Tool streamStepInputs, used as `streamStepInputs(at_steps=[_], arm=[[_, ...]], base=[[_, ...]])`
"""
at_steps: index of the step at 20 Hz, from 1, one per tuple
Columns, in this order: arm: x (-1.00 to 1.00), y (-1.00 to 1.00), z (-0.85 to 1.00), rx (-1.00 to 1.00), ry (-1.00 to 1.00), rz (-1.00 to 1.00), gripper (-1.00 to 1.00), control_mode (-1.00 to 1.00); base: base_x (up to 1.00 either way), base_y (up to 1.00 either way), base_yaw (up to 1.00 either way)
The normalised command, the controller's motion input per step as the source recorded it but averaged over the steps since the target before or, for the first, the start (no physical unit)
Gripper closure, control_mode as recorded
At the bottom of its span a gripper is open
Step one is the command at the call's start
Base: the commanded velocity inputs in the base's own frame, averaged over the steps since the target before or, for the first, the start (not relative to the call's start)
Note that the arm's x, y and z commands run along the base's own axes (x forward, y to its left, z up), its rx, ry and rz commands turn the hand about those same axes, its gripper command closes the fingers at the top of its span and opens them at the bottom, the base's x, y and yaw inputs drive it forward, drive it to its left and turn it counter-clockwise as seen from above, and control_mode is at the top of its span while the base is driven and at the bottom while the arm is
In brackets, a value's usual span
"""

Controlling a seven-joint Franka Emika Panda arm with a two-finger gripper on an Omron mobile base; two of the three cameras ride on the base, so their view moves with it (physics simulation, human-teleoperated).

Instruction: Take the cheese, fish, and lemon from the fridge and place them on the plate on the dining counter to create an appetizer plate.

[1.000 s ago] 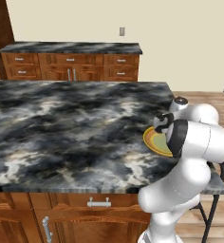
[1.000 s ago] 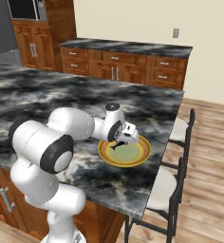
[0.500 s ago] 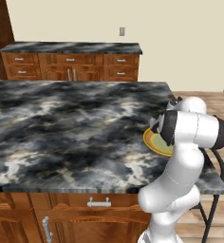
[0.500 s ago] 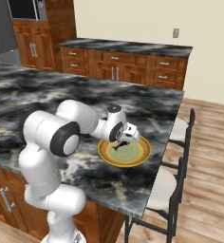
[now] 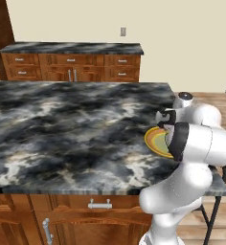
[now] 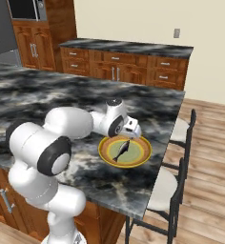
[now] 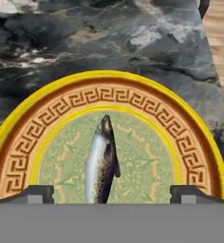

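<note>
Claw [image 7: 111,193] opened, fish [image 7: 102,161] between fingertips, on plate [image 7: 33,128]

**Arm and frame edges are hiding parts of the plate and fish**

In the left base view, the robot's forearm is covering the right half of the plate [image 5: 155,142], leaving the left half showing. In the hand view, the grey band is cutting off the fish's [image 7: 102,163] tail and the near half of the plate. In the right base view, the wrist is hiding the gripper's fingers, and the fridge [image 6: 0,31] is running off the left edge.
</note>
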Motion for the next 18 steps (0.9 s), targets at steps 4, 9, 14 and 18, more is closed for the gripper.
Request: streamStepInputs(at_steps=[4,9,14,18], arm=[[-0.99,0.33,1.00,0.04,0.01,0.01,-1.00,-1.00],[-1.00,0.51,0.86,0.06,0.13,0.03,-1.00,-1.00],[-0.88,0.53,0.27,0.02,0.09,0.03,-1.00,-1.00],[-0.41,0.32,0.00,-0.04,0.00,0.00,-1.00,1.00]], base=[[0.00,0.00,0.00],[0.00,0.00,0.00],[0.00,0.00,0.00],[-0.16,0.13,0.00]])
